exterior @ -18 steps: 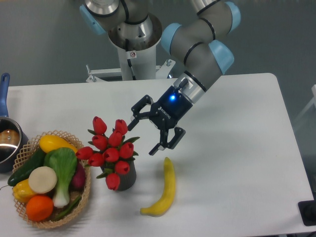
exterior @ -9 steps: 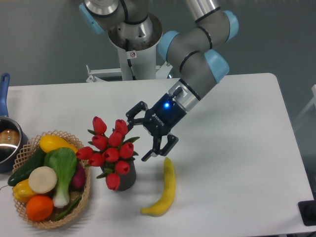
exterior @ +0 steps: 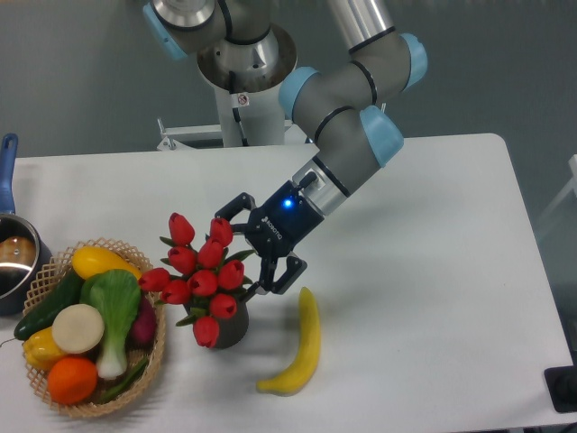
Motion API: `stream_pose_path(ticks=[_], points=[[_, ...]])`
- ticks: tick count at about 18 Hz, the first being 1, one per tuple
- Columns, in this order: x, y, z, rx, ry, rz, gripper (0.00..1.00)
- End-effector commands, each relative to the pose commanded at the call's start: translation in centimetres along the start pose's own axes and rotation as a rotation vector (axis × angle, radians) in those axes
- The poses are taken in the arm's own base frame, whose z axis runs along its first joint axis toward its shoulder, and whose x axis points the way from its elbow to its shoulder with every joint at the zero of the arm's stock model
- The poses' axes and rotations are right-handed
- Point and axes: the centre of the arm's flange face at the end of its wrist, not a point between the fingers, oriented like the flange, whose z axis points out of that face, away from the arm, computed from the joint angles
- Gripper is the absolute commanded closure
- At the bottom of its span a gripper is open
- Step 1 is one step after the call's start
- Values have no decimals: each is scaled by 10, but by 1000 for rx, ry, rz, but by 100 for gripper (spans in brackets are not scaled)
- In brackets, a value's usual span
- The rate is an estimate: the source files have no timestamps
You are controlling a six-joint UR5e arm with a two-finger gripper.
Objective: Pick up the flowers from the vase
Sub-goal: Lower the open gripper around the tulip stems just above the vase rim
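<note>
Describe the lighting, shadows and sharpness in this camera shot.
Fixed camera: even, soft light; only faint shadows under the banana and vase. The flowers and gripper look sharp, no motion blur; a blue light glows on the gripper body. No strong glare on the table.

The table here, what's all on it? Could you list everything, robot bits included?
flowers: about ten, red tulip buds with green leaves, standing in the vase
vase: one, dark grey, left of centre on the table
banana: one, yellow, lying right of the vase
basket: one, tan wicker, front left, holding mixed vegetables and fruit
pot: one, steel with a blue handle, far left edge
table: one, white
arm: one, grey with light blue caps, reaching down from the back
gripper: one, black with a blue light, fingers spread open at the right side of the flowers
</note>
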Motion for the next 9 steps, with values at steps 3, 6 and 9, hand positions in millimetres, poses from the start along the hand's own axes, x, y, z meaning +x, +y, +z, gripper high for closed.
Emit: stream_pose_path(ticks=[3,6,9], points=[[2,-4,7,1,10,10,0],[0,-7,11,4,13,25,0],[-4,-6,15,3,17,24,0]])
